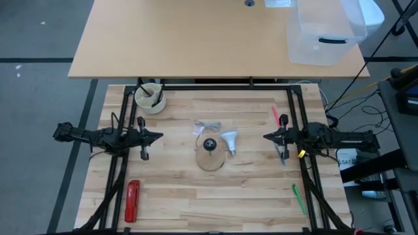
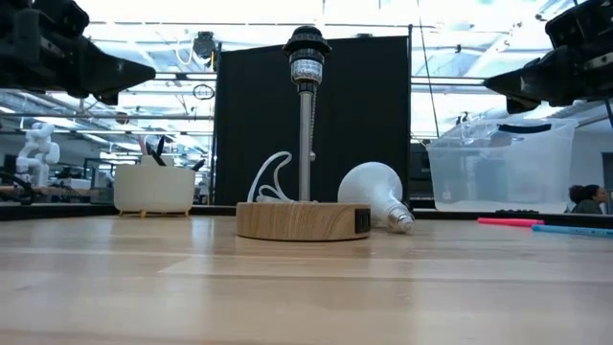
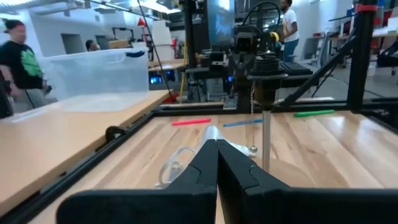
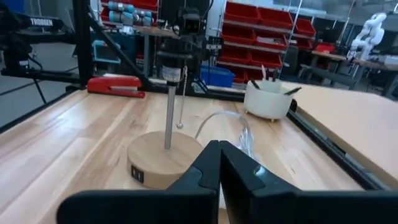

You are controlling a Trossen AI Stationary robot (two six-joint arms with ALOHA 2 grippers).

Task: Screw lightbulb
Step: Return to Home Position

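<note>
The white lightbulb (image 1: pixel 230 141) lies on its side on the table, just right of the lamp's round wooden base (image 1: pixel 210 157); in the low view the bulb (image 2: pixel 372 195) rests with its screw base toward the near right. The lamp's black socket (image 2: pixel 307 50) stands on a thin metal post. My left gripper (image 1: pixel 159 137) is shut and empty, raised at the table's left. My right gripper (image 1: pixel 266 136) is shut and empty, raised at the right. In the right wrist view my fingers hide the bulb.
A white cup with pens (image 1: pixel 149 97) stands at the far left. A red stapler (image 1: pixel 132 200) lies near left. A pink pen (image 1: pixel 275 114), a blue pen (image 1: pixel 283 157) and a green pen (image 1: pixel 298 198) lie at the right. The lamp's white cord (image 1: pixel 208 125) lies behind the base.
</note>
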